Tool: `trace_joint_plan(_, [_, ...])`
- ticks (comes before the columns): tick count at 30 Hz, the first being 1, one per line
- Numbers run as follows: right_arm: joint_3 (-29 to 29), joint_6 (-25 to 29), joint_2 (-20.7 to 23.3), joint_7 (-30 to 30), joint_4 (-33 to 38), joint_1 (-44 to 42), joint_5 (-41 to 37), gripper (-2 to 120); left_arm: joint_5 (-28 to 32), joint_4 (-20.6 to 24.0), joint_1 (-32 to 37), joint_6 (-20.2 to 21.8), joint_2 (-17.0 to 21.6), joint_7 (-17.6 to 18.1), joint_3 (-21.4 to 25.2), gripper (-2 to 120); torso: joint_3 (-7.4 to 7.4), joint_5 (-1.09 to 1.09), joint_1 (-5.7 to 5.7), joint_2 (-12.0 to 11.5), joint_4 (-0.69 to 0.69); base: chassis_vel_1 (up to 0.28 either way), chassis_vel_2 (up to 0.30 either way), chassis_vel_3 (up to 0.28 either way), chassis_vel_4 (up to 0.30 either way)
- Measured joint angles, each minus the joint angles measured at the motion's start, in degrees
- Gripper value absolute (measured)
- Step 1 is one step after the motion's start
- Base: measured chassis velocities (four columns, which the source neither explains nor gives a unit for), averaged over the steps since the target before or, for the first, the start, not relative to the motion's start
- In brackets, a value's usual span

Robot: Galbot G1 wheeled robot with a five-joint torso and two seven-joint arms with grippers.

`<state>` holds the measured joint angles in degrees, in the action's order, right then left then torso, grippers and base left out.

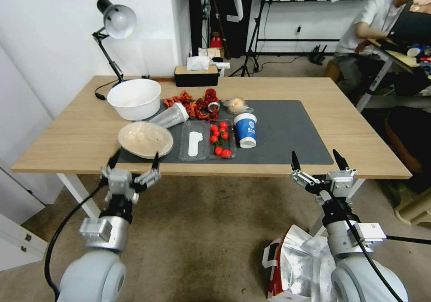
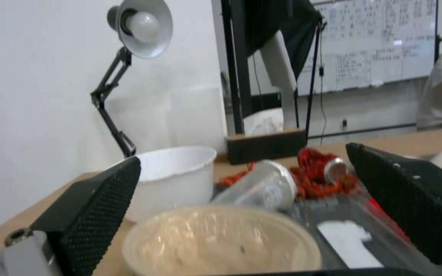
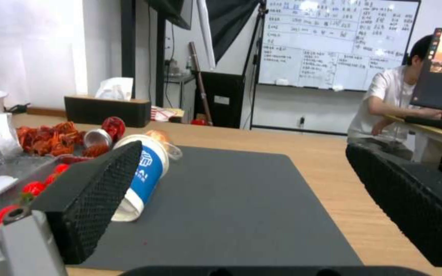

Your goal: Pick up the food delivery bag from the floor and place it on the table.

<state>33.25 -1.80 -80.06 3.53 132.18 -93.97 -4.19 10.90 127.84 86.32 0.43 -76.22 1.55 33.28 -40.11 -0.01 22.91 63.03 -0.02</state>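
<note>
The food delivery bag [image 1: 298,266] stands on the floor [image 1: 202,234] at the lower right, its mouth open on crumpled silver lining, a red side panel and a white strap showing; my right arm hides part of it. The light-wood table [image 1: 359,131] with a dark grey mat [image 1: 287,131] lies ahead. My left gripper [image 1: 134,159] is open, held at the table's near edge in front of a beige bowl. At the near edge farther right, above the bag, my right gripper [image 1: 319,159] is open too. Both are empty, pads wide apart in the wrist views [image 2: 93,207] [image 3: 93,199].
On or beside the mat's left half are a beige bowl [image 1: 145,139], white bowl [image 1: 134,98], clear trays with tomatoes [image 1: 220,140], a blue paper cup [image 1: 246,130] and red food scraps. A desk lamp [image 1: 117,21] and tissue box [image 1: 196,75] stand at the back. A person sits at a desk far right.
</note>
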Motion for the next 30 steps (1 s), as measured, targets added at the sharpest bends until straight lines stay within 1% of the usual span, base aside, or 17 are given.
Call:
trace_joint_plan(1, [0.0, 0.0, 0.0, 0.0, 0.0, 0.0, 0.0, 100, 0.0, 0.0, 0.0, 0.0, 0.0, 0.0, 0.0, 100, 0.00, 0.00, 0.00, 0.0, 0.00, 0.000, 0.000, 0.000, 0.000])
trace_joint_plan(2, [0.0, 0.0, 0.0, 0.0, 0.0, 0.1, 0.0, 100, 0.5, -0.4, -0.5, -0.4, 0.4, -0.1, 0.2, 100, 0.00, 0.01, 0.00, 0.0, -0.03, 0.000, 0.000, 0.000, 0.000])
trace_joint_plan(3, [-0.1, -0.3, -0.1, -0.2, 0.0, 0.2, 0.0, 100, 1.2, -1.2, -0.7, -1.8, 1.0, -0.6, 0.7, 100, -0.01, -0.01, 0.01, 0.0, 0.01, 0.000, 0.000, 0.000, 0.000])
trace_joint_plan(4, [-0.2, -0.3, -0.1, -0.3, 0.0, 0.4, 0.0, 100, 1.3, -1.5, -0.6, -2.4, 1.1, -0.7, 0.9, 100, -0.01, 0.00, 0.02, 0.0, 0.02, 0.000, 0.000, 0.000, 0.000])
trace_joint_plan(12, [0.1, -0.4, 0.1, -0.3, 0.1, 0.3, -0.5, 100, 0.9, -1.4, 0.8, -2.1, 0.9, -0.5, 0.7, 100, 0.18, 0.00, -0.15, -0.3, 0.02, 0.000, 0.000, 0.000, 0.000])
trace_joint_plan(18, [0.0, 0.2, -0.2, -0.2, -0.1, 0.2, -0.7, 100, 0.6, -1.1, 1.6, -2.0, 0.5, -0.5, 0.4, 100, 1.37, 0.00, -1.09, -2.5, 0.02, 0.000, 0.000, 0.000, 0.000])
trace_joint_plan(22, [0.0, 0.2, -0.2, -0.2, -0.2, 0.3, -0.8, 100, 0.6, -0.9, 1.9, -2.0, 0.5, -0.5, 0.6, 100, 1.83, 0.01, -1.44, -3.3, 0.02, 0.000, 0.000, 0.000, 0.000])
trace_joint_plan(24, [0.0, 0.2, -0.2, -0.3, -0.3, 0.5, -0.9, 100, 0.6, -0.7, 2.2, -1.9, 0.6, -0.5, 0.8, 100, 2.36, 0.01, -1.83, -4.3, 0.02, 0.000, 0.000, 0.000, 0.000])
trace_joint_plan(26, [0.0, 0.2, -0.2, -0.3, -0.3, 0.5, -0.9, 100, 0.6, -0.7, 2.3, -1.8, 0.6, -0.5, 0.8, 100, 2.48, 0.01, -1.93, -4.5, 0.02, 0.000, 0.000, 0.000, 0.000])
trace_joint_plan(28, [-0.1, 0.2, -0.4, -0.3, -0.4, 0.4, -0.9, 100, 0.5, -0.5, 2.6, -1.6, 0.5, -0.6, 0.8, 100, 2.92, 0.01, -2.25, -5.2, 0.02, 0.000, 0.000, 0.000, 0.000])
trace_joint_plan(30, [-0.1, 0.2, -0.4, -0.3, -0.5, 0.4, -0.9, 100, 0.4, -0.5, 2.6, -1.6, 0.5, -0.7, 0.8, 100, 2.98, 0.01, -2.30, -5.3, 0.02, 0.000, 0.000, 0.000, 0.000])
